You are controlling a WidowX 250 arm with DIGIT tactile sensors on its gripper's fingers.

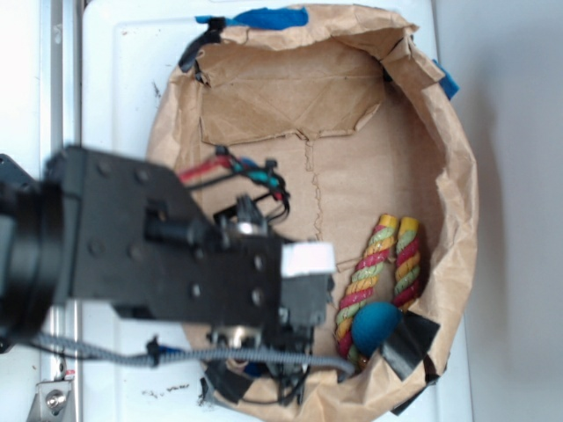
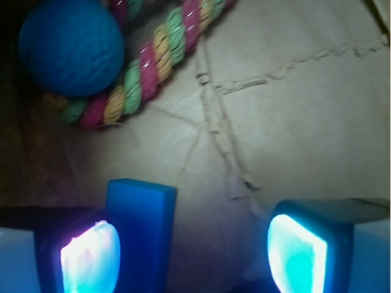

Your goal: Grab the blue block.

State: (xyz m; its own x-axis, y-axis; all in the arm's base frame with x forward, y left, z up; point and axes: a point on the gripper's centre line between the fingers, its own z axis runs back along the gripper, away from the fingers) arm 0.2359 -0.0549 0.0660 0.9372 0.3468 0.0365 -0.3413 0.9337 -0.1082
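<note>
Jaws wide apart astride blue block (image 2: 142, 229)

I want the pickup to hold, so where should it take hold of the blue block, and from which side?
Probably across the two long flat faces of the blue block, coming straight down from above. In the wrist view it stands between the open fingers of the end effector, close against the left pad, so shifting left to centre it before closing looks wise.

The blue block (image 2: 143, 229) stands just beside the left of two spread fingers (image 2: 88, 256).
</note>
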